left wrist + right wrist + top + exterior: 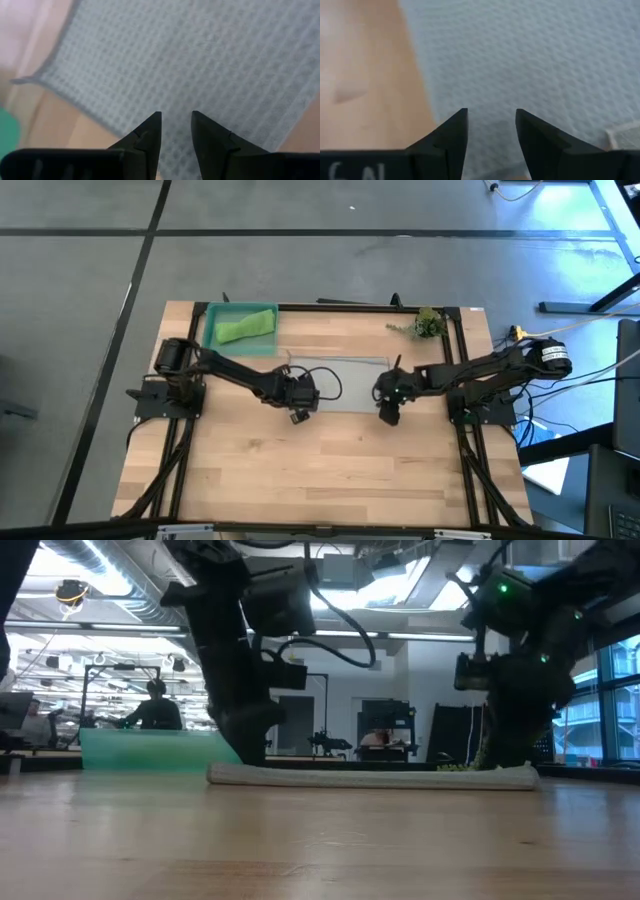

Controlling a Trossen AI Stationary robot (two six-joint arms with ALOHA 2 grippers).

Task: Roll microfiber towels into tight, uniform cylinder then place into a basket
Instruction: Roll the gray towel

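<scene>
Towels first: the pale grey towel (345, 383) lies flat at the middle of the bench (330, 470), between the two arms. From above, its ends are partly hidden under the arms and its far edge shows whole. In the low view it (380, 776) reads as a thin, long strip lying on the wood, and whether any part is rolled cannot be made out from there. Up close its waffle weave (200, 60) fills most of the left wrist view, one corner lying on bare wood; the right wrist view shows the cloth (530, 55) with one straight edge against the wood.

The basket (214, 330) sits at the far left corner of the bench, right by the frame rail, and the lime green towel (246, 327) lies inside it as a loose roll. In the low view the basket (150, 751) is a blurred teal band behind the left arm.

The left hand (299, 412) hangs over the grey towel's left end, fingers a narrow gap apart with nothing between them. The right hand (388, 413) is over the right end, fingers spread wider, also gripping nothing.

A small leafy sprig (427, 323) lies near the far right corner.
</scene>
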